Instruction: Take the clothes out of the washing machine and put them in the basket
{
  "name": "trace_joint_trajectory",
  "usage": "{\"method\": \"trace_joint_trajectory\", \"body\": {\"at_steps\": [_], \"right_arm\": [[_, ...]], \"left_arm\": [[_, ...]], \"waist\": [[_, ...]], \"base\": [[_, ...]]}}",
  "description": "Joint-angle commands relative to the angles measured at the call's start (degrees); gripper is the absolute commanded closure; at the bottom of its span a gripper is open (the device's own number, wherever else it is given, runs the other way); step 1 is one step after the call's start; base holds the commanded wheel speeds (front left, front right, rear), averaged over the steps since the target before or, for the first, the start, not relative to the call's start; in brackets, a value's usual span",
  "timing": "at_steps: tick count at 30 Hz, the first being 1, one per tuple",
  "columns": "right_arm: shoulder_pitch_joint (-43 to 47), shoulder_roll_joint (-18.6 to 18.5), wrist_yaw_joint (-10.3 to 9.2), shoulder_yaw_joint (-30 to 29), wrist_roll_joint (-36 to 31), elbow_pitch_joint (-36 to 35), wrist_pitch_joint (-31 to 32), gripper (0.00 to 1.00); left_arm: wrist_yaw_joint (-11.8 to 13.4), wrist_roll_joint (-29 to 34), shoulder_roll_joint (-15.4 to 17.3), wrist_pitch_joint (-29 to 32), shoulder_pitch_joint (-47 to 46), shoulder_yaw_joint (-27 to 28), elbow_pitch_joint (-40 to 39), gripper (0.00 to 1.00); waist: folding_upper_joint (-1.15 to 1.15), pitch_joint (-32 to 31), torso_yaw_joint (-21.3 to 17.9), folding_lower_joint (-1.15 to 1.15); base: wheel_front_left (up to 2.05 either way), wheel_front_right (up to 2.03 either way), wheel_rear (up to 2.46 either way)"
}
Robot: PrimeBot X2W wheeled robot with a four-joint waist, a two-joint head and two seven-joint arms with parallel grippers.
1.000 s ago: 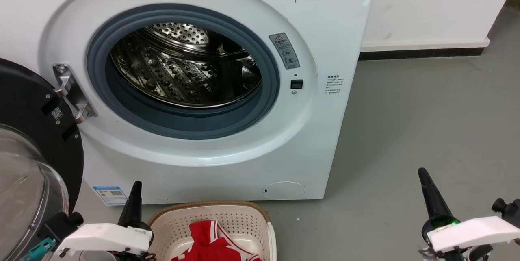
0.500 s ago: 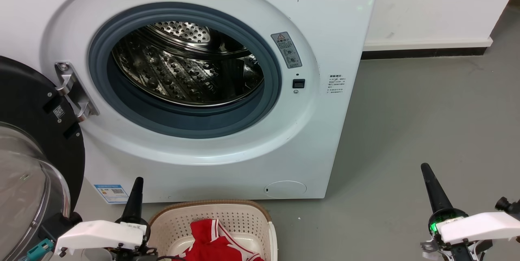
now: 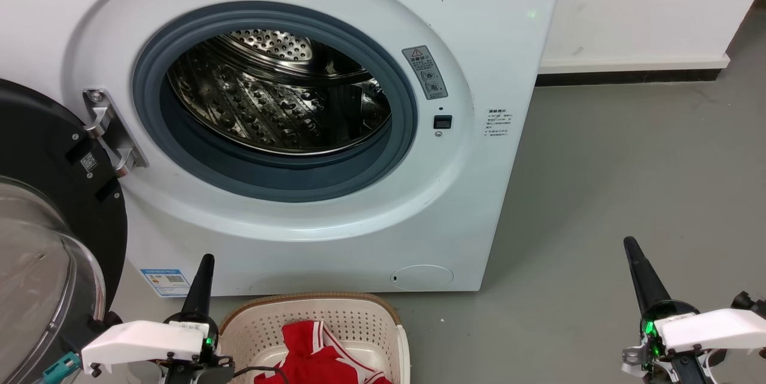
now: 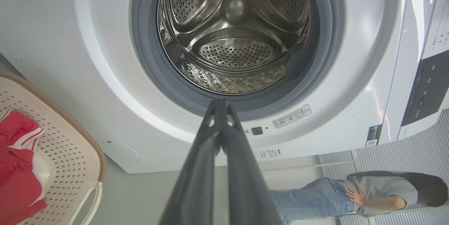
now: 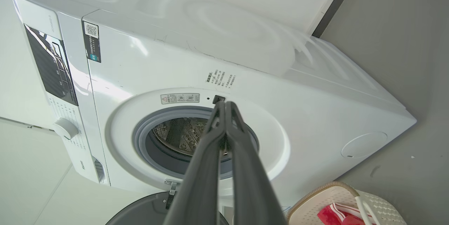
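My left tool [image 3: 206, 261] sits just left of the basket [image 3: 359, 318], fingers pressed together on nothing. My right tool [image 3: 632, 247], likewise closed and empty, is well apart on the right. The red clothes [image 3: 311, 360] with white striped trim lie crumpled in the basket, near me. Beyond, the washing machine [image 3: 479, 43] stands open, and its drum [image 3: 281, 103] looks bare. I judge nothing is left to fetch.

The basket [image 3: 311, 299] stands on the floor [image 3: 628, 162] just before the washing machine [image 3: 491, 61]; the clothes [image 3: 308, 355] lie in it; the door [image 3: 36, 151] hangs open at the machine's left.
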Motion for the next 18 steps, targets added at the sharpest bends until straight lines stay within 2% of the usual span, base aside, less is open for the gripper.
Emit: {"method": "trace_joint_trajectory", "body": {"at_steps": [1, 18], "right_arm": [[-1.3, -0.2, -0.01, -0.2, 1.3, 0.1, 0.3, 1.0], [-2.8, 0.0, -0.01, -1.1, 9.7, 2.1, 1.3, 1.0]], "left_arm": [[-0.3, -1.3, 0.1, 0.3, -1.1, 0.1, -0.1, 1.0], [-1.0, -9.4, -0.5, 1.7, -1.9, 0.6, 0.8, 1.0]], "waist": [[0.0, 0.0, 0.0, 0.0], [0.0, 0.3, 0.4, 0.0]], "base": [[0.0, 0.0, 0.0], [0.0, 0.0, 0.0]]}}
